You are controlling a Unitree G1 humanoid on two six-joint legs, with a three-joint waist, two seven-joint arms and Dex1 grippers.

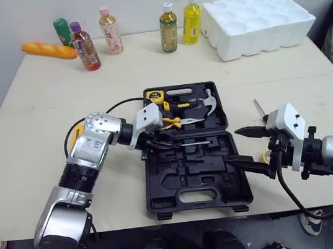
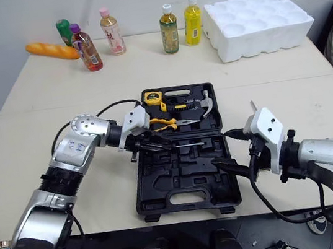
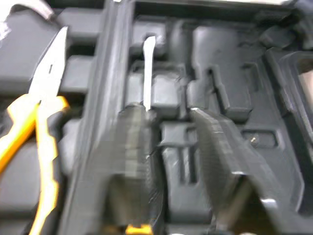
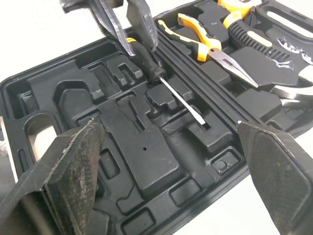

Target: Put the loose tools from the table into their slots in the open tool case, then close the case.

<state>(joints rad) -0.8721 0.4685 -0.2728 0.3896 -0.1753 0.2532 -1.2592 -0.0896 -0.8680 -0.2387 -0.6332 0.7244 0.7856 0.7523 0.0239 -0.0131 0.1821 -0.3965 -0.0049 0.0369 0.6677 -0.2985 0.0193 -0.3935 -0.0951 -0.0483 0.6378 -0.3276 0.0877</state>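
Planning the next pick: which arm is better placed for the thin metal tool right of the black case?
Right: the right gripper, open, hovers beside the black plastic tool case, near the thin metal tool; the left gripper is over the screwdriver.

Black tool case on a cream table — pliers with yellow handles (steel-grey nose), tape measure yellow as well — and a plain white foam tray.

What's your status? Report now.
Left gripper closing on screwdriver in tool case slot. Right gripper open at case's right edge. Thin metal piece loose on table; case open.
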